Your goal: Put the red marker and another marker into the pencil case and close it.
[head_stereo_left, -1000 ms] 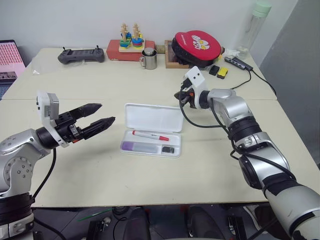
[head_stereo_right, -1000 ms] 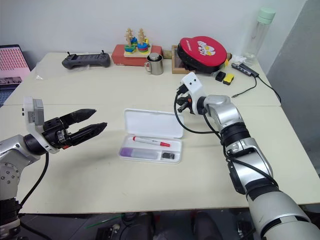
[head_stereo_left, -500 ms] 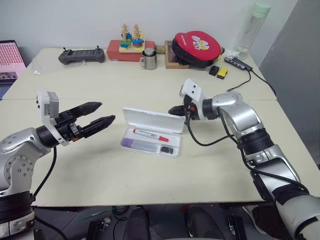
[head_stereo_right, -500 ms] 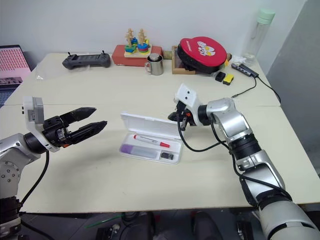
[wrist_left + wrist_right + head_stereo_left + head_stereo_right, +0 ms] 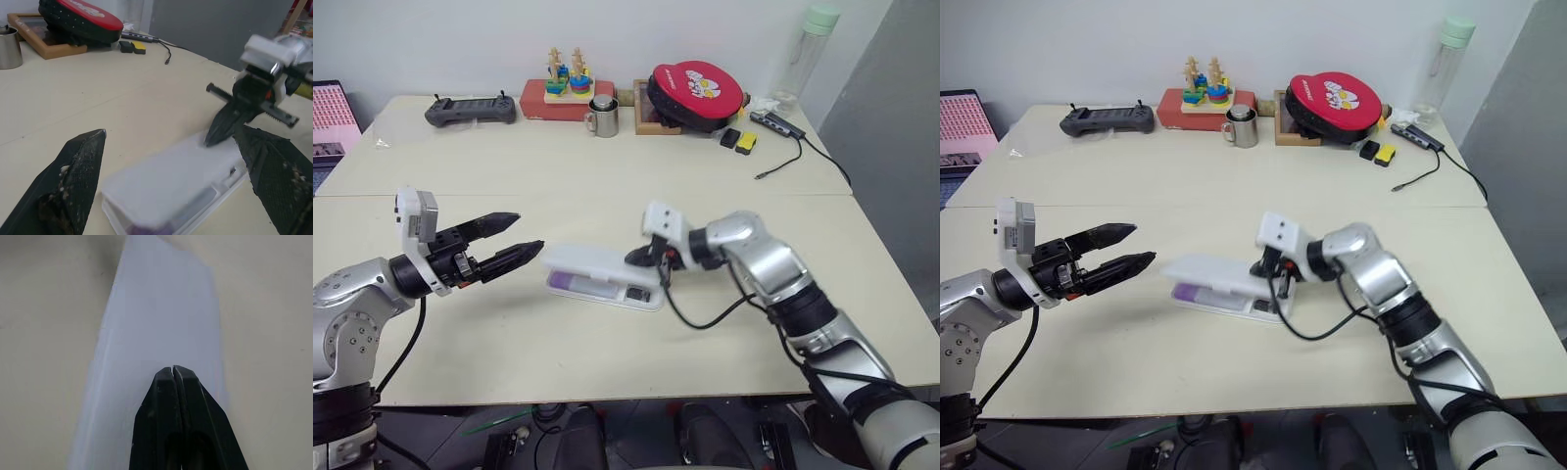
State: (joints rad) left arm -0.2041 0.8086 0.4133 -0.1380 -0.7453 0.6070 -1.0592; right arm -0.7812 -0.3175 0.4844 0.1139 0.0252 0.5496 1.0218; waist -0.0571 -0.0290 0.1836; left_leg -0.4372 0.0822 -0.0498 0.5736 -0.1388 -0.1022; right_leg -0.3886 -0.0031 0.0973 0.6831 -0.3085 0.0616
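Pressing down on the lid of the pencil case (image 5: 597,262), the right gripper (image 5: 637,258) has its two black fingers pinched together with nothing between them, their tips resting on the white lid near its right end. A second ago the lid lay flat open behind the tray and this arm was raised beyond the case; it has since swung down and toward the robot, folding the lid forward until it hangs low over the tray, not yet snapped home. Along the near edge a strip of the tray is uncovered, where the lavender marker (image 5: 1197,291) lies at the left and a small dark item (image 5: 636,293) sits at the right. The red marker, plainly lying in the tray a second ago, is now hidden under the lid. The left gripper (image 5: 521,240) hovers just left of the case, fingers spread wide and empty, having hardly shifted. With both markers judged to be inside, the loading looks done and the closing is well under way; what seems left is a final push to seat the lid fully
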